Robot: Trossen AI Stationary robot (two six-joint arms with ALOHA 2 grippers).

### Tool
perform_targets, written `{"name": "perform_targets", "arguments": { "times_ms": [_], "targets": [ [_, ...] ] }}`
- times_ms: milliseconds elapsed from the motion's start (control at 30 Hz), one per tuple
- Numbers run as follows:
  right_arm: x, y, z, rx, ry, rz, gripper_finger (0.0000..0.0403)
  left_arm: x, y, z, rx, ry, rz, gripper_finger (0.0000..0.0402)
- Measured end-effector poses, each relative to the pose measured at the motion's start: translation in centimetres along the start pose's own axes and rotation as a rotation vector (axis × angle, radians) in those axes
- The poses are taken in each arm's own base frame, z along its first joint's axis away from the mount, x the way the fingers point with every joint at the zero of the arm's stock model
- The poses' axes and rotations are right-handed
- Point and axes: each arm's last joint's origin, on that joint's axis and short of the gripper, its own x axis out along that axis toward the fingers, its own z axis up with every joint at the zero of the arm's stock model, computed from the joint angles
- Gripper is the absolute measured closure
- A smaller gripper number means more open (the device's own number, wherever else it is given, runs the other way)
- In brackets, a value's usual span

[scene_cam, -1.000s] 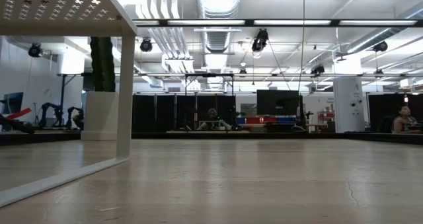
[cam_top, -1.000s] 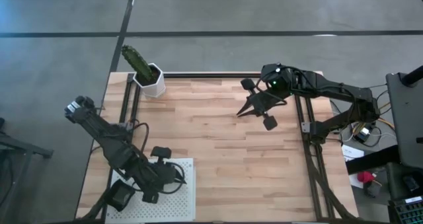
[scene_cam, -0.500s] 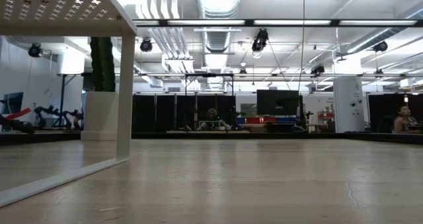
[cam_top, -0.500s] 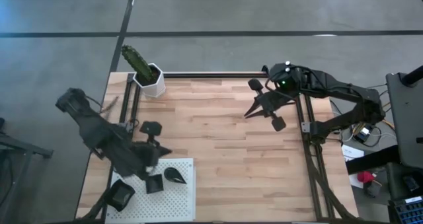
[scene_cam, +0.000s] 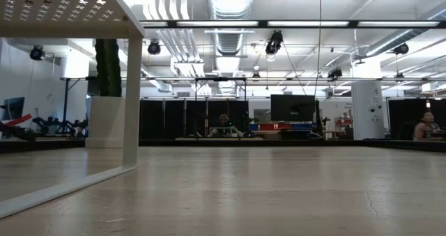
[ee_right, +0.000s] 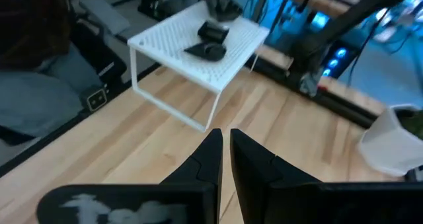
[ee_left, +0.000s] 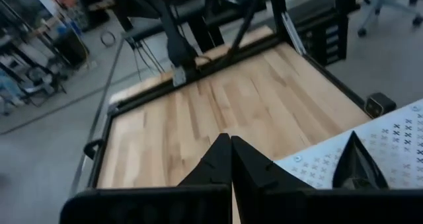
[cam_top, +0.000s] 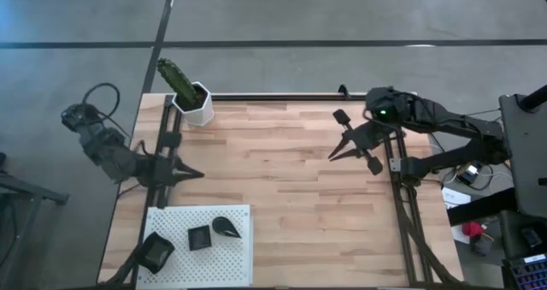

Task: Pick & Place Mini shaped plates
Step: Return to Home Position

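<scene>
Nearest the front edge of the table (cam_top: 282,196) stands the white perforated shelf (cam_top: 239,269), at the left corner. All the mini shaped plates in view lie on its top. A square plate (cam_top: 199,237) sits mid-shelf. A drop-shaped plate (cam_top: 226,227) lies just beside it, apart from it and towards the table's middle. A third dark dish (cam_top: 155,252) rests at the shelf's outer left corner; its outline cannot be told. Whether any of these is a stack of several cannot be told from above.

Handling, as judged: the plates look small, rigid and light, with a dark, possibly glazed surface. That finish would be slippery between fingers and liable to chip if dropped. The shallow raised rim is the sound place to grip, one finger inside and one outside. On the drop shape, the broad rounded end offers more purchase than the point. A stacked plate may slide on the one beneath it.

Farther back, the left gripper (cam_top: 192,174) hangs just beyond the shelf's far edge, fingers pressed together and holding nothing. The right gripper (cam_top: 335,155) hangs over the right half of the table, well apart from the shelf. Its fingers are drawn close with only a slim gap, and it is also empty.

At the far left corner stands the cactus pot (cam_top: 197,109), untouched.
</scene>
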Motion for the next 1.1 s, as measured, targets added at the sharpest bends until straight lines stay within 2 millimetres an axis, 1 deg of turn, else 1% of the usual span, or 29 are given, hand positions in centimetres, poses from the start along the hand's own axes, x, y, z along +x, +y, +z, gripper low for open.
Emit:
{"name": "perform_targets", "arguments": {
  "times_ms": [200,267,500,633,767,867,1100],
  "targets": [
    [-1.7,1.5,-0.8,0.000,-0.101,-0.087,0.0376,-1.6,0.8,-2.3,-0.019,-0.106,0.020,0.0401],
    [-2.3,2.0,-1.1,0.005,-0.135,-0.144,0.0376,-2.1,1.0,-3.1,-0.032,-0.122,0.023,0.0401],
    [-3.8,3.9,-3.4,0.068,-0.205,-0.300,0.0376,-3.8,2.0,-5.5,-0.088,-0.176,0.062,0.0401],
    [-4.5,5.0,-4.7,0.079,-0.255,-0.319,0.0376,-5.0,2.6,-6.2,-0.134,-0.239,0.077,0.0401],
    [-5.0,5.9,-5.7,0.067,-0.303,-0.338,0.0376,-5.5,2.8,-7.2,-0.139,-0.262,0.074,0.0401],
    [-5.5,6.5,-6.3,0.070,-0.335,-0.391,0.0376,-6.1,3.2,-7.8,-0.154,-0.289,0.079,0.0401],
    [-6.6,7.5,-7.7,0.119,-0.368,-0.503,0.0376,-6.5,3.3,-9.0,-0.147,-0.311,0.085,0.0401]
  ]
}}
